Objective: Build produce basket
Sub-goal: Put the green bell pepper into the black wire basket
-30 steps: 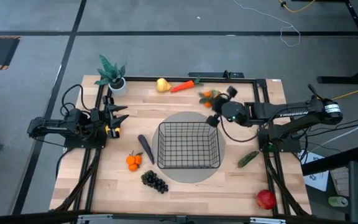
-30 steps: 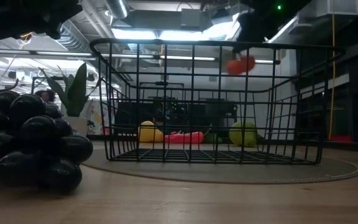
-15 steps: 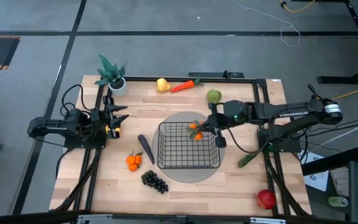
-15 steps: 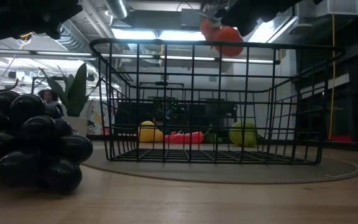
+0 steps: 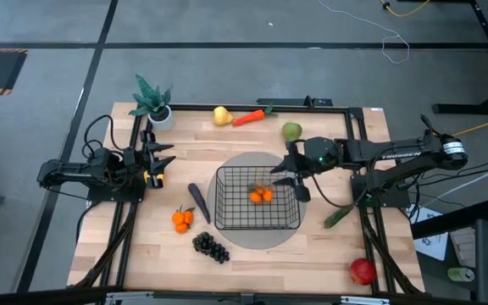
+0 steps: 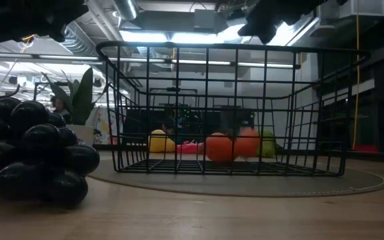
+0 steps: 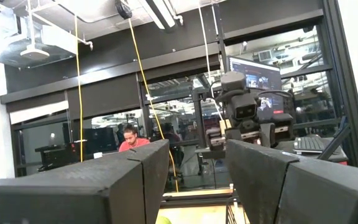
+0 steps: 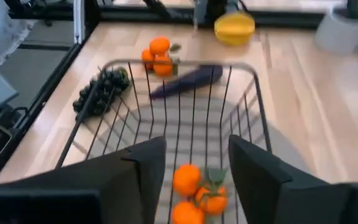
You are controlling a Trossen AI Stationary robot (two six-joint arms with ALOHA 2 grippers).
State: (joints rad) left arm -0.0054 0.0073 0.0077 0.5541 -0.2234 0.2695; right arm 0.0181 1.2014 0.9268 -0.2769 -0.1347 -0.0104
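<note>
The black wire basket [image 5: 257, 222] stands on a grey round mat in the middle of the table. A bunch of oranges with a green leaf [image 5: 261, 195] [image 8: 194, 190] [image 6: 232, 147] lies on the basket's floor. My right gripper [image 5: 295, 180] [image 8: 196, 149] hangs open above the basket's right rim, its fingers clear of the oranges, with nothing between them. My left gripper [image 5: 166, 161] [image 7: 194, 168] waits open at the table's left edge.
Around the basket lie a second bunch of oranges [image 5: 181, 219], an eggplant [image 5: 198, 202], grapes [image 5: 211, 246], a cucumber [image 5: 339, 216] and a red apple [image 5: 363, 271]. A yellow pear [image 5: 221, 115], carrot [image 5: 248, 118], green pear [image 5: 291, 131] and potted plant [image 5: 152, 103] line the far edge.
My right gripper has swung from beside the green pear toward the table's near side, over the basket's right rim, carrying the oranges. It has turned sideways and opened. The oranges have fallen and now lie on the basket's floor.
</note>
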